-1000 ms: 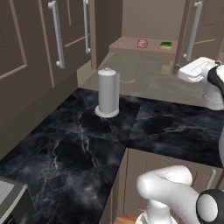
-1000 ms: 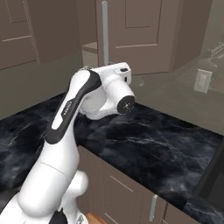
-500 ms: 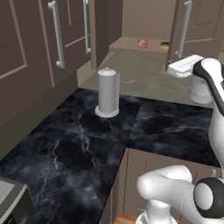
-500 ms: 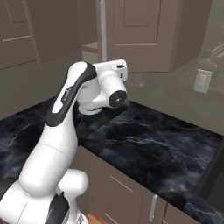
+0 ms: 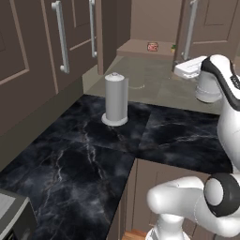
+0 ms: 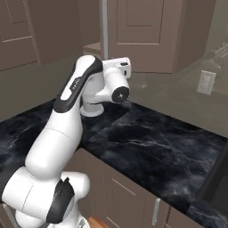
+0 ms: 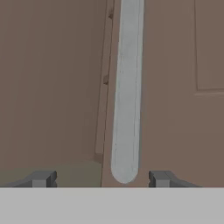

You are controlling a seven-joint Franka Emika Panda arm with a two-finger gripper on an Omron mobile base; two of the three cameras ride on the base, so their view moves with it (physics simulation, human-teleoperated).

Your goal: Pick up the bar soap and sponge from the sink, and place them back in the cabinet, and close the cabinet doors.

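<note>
gripper (image 7: 99, 178) spread wide, nothing between the fingertips (image 7: 41, 178) — the lower rounded end of a silver bar handle (image 7: 127, 96) sits in the gap between them, not touched as far as the hand view shows. the handle runs up a brown cabinet door (image 7: 175, 87) with a recessed panel; left of the door edge is the darker cabinet interior.

in the left base view the white hand (image 5: 190, 68) is level with the bottom of that same handle (image 5: 189, 28) on the right-hand door (image 5: 213, 23), which stands swung open. cabinet (image 5: 150, 28) open, its shelf showing: bar soap (image 5: 152, 46) lies on the shelf, orange-pink, small. just right of it, near the door handle, a tiny green bit that looks like the sponge (image 5: 173, 47) — mostly hidden, can't be sure. both well apart from the gripper's tips.

in the right base view the arm (image 6: 67, 111) bends up over the counter and the hand (image 6: 116, 66) points at the handle (image 6: 104, 26) of the open door (image 6: 142, 33).

white paper towel roll (image 5: 116, 99) stands upright on the black marble counter (image 5: 93, 154), near the arm's wrist base. closed brown cabinets with bar handles (image 5: 60, 35) line the left wall. a wall outlet (image 6: 205, 82) on the right.
</note>
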